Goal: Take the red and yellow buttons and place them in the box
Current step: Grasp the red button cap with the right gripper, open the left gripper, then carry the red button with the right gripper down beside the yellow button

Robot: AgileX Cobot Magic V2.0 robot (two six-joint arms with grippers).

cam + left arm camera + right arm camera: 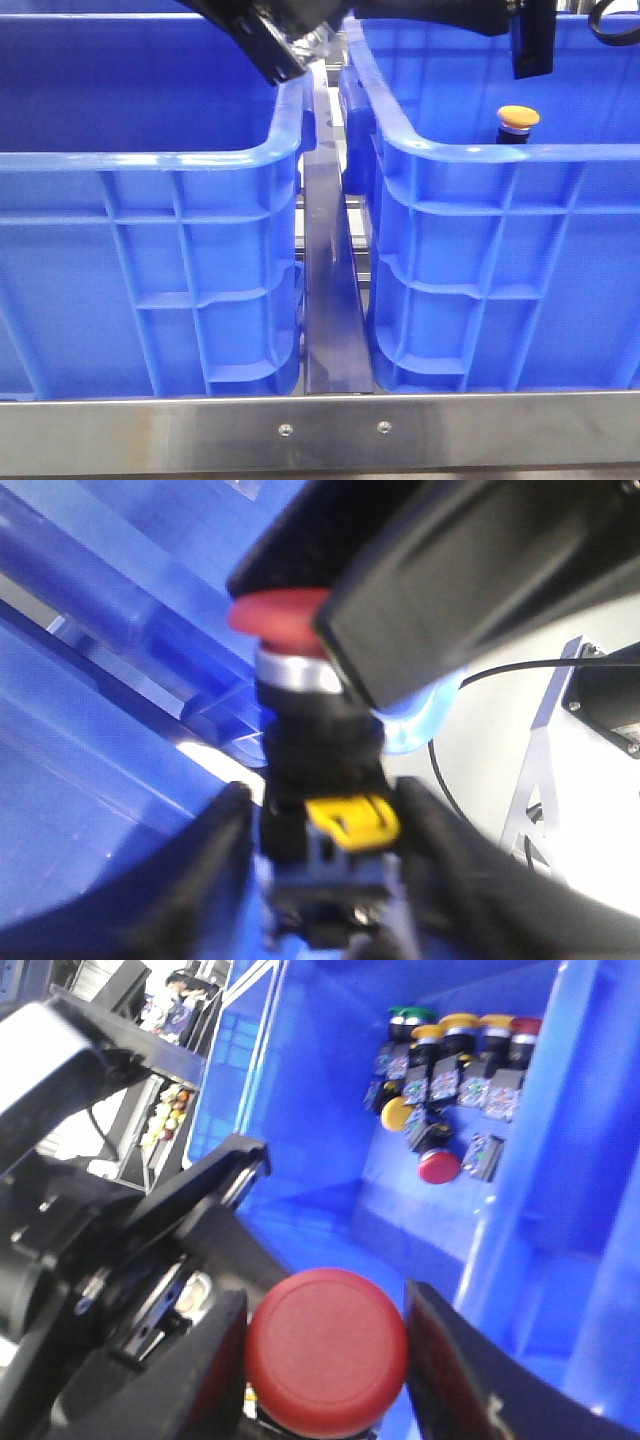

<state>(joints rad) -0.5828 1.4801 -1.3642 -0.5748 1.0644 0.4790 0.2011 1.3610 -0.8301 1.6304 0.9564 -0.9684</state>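
Gripping a red button (pixel 285 615) by its black body, the left tool (pixel 325 880) has both dark fingers closed against the lower housing, where a yellow clip shows, with the red cap and silver collar standing out above them. Pressing in on the same button from the cap end, the right tool (pixel 325 1360) has its fingers set on either side of the round red cap (pixel 327 1350), so both tools hold the one part between them. Out from there, the front view shows the two black arms meeting high above the gap between two blue crates, the left tool's tip (pixel 272 52) just over the rim of the left box (pixel 150 250). The right box (pixel 500 270) sits just beside it, a grey metal rail (pixel 330 280) running between them. Inside the right box a yellow button (pixel 519 118) stands upright, its orange-yellow dome showing above the near rim. The right wrist view looks down into that crate, where a cluster of buttons (pixel 455 1050) with green, yellow and red caps lies against the far wall. A steel bar with two screws (pixel 330 435) crosses the front below both crates.
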